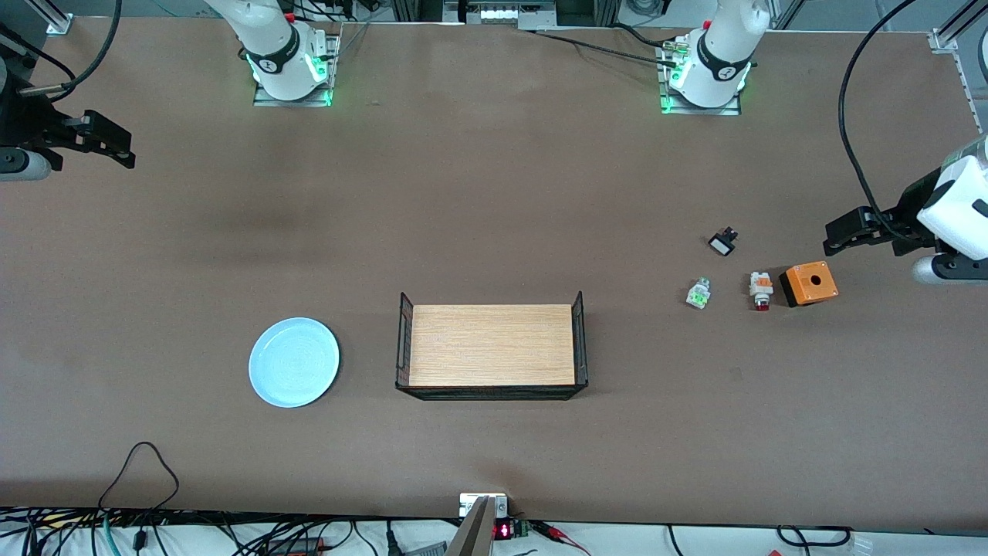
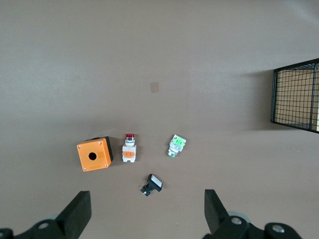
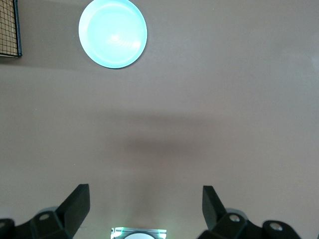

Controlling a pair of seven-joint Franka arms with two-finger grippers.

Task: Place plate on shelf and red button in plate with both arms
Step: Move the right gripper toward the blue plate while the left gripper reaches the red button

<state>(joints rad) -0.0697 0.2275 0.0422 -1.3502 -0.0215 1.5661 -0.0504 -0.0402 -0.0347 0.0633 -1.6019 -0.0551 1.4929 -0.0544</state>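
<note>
Resting flat on the tabletop [image 1: 494, 193], the plate [image 1: 294, 361] lies toward the right arm's end, beside a wire basket [image 1: 492, 347] with a wooden floor that sits mid-table. The plate is well apart from both arms and nothing touches it; the right wrist view shows it bare, with faint rings on its pale blue face.

Toward the left arm's end lies a cluster of small parts. The red button [image 1: 761, 290] lies on its side, its dark cap pointing toward the front camera, just beside the orange box [image 1: 808, 283], which has a round hole in its top face. The green button [image 1: 698, 294] sits near the red one, on the basket's side of it. A small black switch [image 1: 723, 242] with a white face lies farther from the front camera than the green button.

The left end effector [image 1: 849, 232] hangs above bare tabletop at the table's edge, near the orange box, its fingers [image 2: 75, 215] spread wide and holding nothing. The right end effector [image 1: 108, 143] hovers over bare tabletop at its own end, well apart from the plate, fingers [image 3: 75, 205] likewise released and empty.
</note>
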